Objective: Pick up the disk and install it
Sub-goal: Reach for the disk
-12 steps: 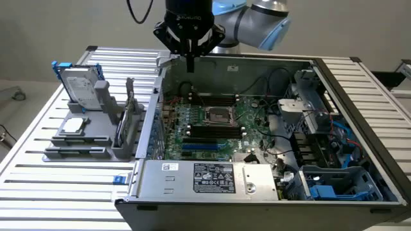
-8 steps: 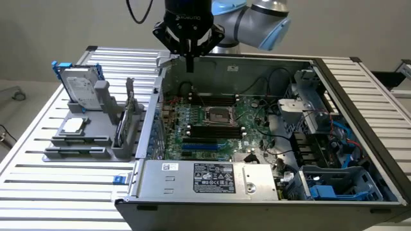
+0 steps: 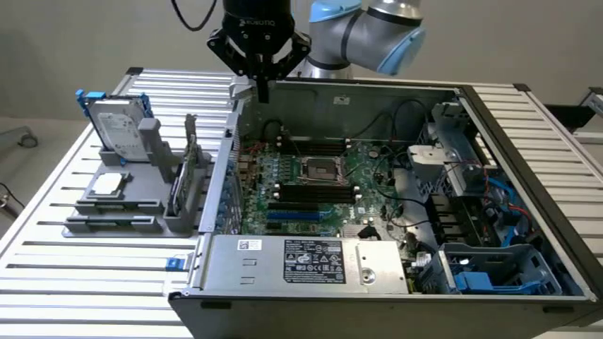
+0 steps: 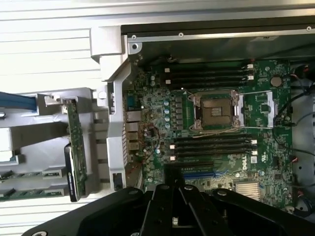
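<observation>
The disk [image 3: 120, 128] stands upright at the back of a grey holder in the exterior view's left, a silver drive with a white label in a bright blue bracket. My gripper [image 3: 263, 92] hangs above the back left corner of the open computer case [image 3: 226, 141], well to the right of the disk and apart from it. Its black fingers are shut with nothing between them. In the wrist view the shut gripper [image 4: 175, 186] points down over the motherboard [image 4: 216, 113], and a blue edge of the disk's bracket [image 4: 17, 101] shows off to the side.
The grey holder [image 3: 123, 208] also carries a small square silver chip [image 3: 106, 183] and an upright card [image 3: 188, 173]. Inside the case lie the CPU socket [image 3: 318, 168], a silver power supply box [image 3: 301, 261] and a blue drive cage [image 3: 499, 272]. The case and holder rest on a slatted metal table [image 3: 85, 282].
</observation>
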You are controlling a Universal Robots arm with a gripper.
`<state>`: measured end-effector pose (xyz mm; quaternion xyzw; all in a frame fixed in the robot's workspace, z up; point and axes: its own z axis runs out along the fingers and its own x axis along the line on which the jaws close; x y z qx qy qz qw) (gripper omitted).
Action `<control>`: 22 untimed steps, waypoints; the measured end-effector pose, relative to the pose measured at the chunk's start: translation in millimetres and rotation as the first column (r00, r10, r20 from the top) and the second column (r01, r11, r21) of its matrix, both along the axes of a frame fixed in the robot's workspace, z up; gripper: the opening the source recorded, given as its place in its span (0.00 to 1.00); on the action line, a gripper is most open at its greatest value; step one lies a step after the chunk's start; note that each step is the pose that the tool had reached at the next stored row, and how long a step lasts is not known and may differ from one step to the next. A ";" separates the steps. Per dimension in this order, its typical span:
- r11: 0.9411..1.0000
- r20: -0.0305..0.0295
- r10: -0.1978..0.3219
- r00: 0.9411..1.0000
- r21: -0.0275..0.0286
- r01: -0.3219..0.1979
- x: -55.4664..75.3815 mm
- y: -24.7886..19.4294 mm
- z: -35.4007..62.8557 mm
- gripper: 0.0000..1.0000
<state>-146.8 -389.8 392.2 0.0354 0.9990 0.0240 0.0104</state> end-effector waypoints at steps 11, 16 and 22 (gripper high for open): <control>1.000 -0.006 0.000 1.000 0.000 0.000 -46.5 20.7 -0.4 0.11; 1.000 -0.021 0.000 1.000 0.000 0.000 -66.9 27.3 -0.5 0.11; 1.000 -0.038 0.000 0.999 0.000 0.000 -93.6 33.5 -0.4 0.11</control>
